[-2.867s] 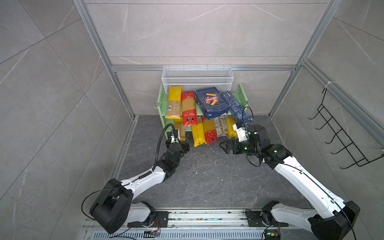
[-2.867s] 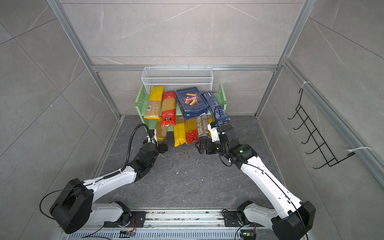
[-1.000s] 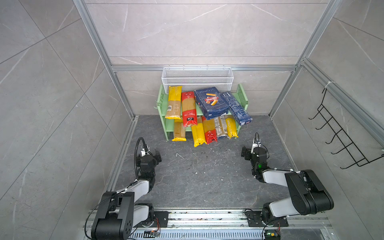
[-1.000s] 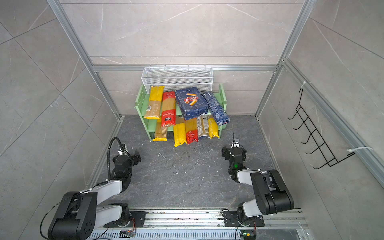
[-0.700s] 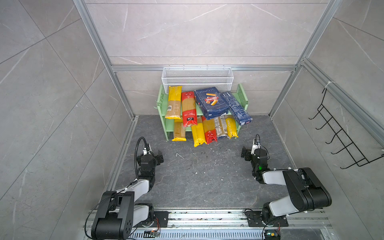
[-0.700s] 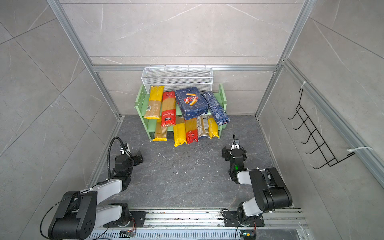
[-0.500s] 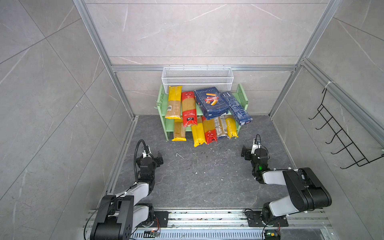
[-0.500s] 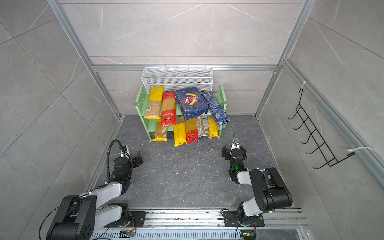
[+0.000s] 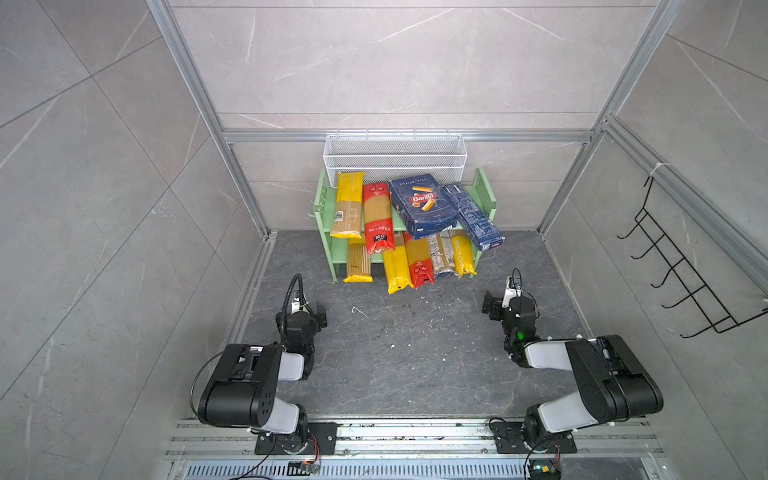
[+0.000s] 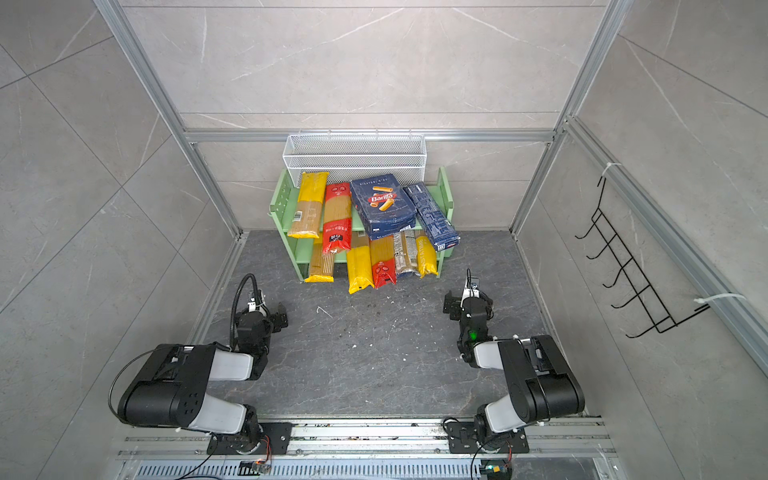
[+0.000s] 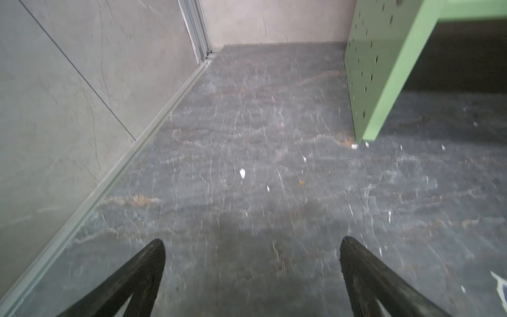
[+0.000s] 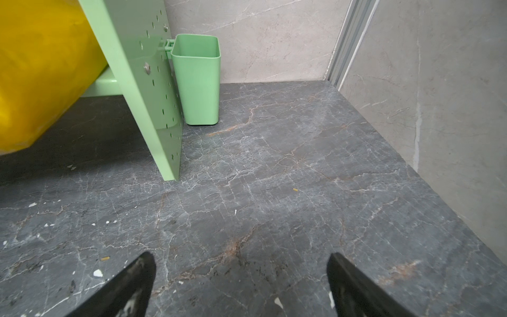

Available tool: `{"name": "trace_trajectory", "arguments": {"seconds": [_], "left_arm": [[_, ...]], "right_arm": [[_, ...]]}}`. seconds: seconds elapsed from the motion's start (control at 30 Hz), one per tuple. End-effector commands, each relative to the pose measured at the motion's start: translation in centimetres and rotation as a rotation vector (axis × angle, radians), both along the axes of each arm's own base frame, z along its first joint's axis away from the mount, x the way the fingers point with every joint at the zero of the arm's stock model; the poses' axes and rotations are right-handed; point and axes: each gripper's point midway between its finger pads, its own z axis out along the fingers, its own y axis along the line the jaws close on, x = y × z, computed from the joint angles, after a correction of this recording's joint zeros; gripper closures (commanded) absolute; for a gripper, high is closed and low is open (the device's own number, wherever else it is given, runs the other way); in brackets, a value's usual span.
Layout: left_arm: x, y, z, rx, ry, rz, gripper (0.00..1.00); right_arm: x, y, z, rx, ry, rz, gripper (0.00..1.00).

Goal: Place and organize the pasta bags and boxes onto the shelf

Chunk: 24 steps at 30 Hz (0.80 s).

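left fingers [image 11: 148, 263] spread wide, nothing between them, low over the dark stone worktop [image 9: 395, 353], well short of the shelf [image 9: 322, 212]; that wrist view is smeared and shows only a perforated side panel and a board edge

shelf sits at the back wall, white wire basket [image 9: 395, 160] just behind its top tier

top tier, all long axes roughly back to front: yellow bag [image 9: 348, 205], near end hanging over the board edge; red bag [image 9: 377, 218], overhanging further; Barilla box [image 9: 424, 205] flat, logo up, slightly skewed; narrow blue box [image 9: 473, 218] angled out to the right, near end well past the front corner

lower tier, five bags side by side, same axis, near ends poking out the front: tan bag [image 9: 358, 264], plain yellow bag [image 9: 397, 268], red-ended bag [image 9: 419, 262], clear bag [image 9: 442, 259], yellow-printed bag [image 9: 462, 255]; far halves hidden under the top tier, print too small to read

right fingers [image 12: 140, 277] also wide and empty, over bare worktop near the shelf's right side; that wrist view cuts off a blurred yellow bag and shows a green cup [image 12: 199, 79] hooked on the side panel

black hook rack [image 9: 685, 270] on the right wall
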Motion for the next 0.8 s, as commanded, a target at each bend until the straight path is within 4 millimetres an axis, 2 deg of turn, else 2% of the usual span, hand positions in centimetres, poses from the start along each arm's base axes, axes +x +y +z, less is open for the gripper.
{"name": "trace_trajectory", "arguments": {"seconds": [0.0, 0.2, 0.77], "left_arm": [[1.2, -0.6, 1.9, 0.008, -0.057, -0.045, 0.0], [2.2, 0.5, 1.4, -0.033, -0.009, -0.018, 0.0], [2.1, 0.6, 1.4, -0.034, -0.009, -0.016, 0.0]], "right_arm": [[0.0, 0.0, 0.1, -0.012, -0.012, 0.007, 0.01], [0.0, 0.0, 0.1, -0.012, -0.011, 0.006, 0.01], [0.0, -0.1, 0.1, -0.012, -0.012, 0.006, 0.01]]}}
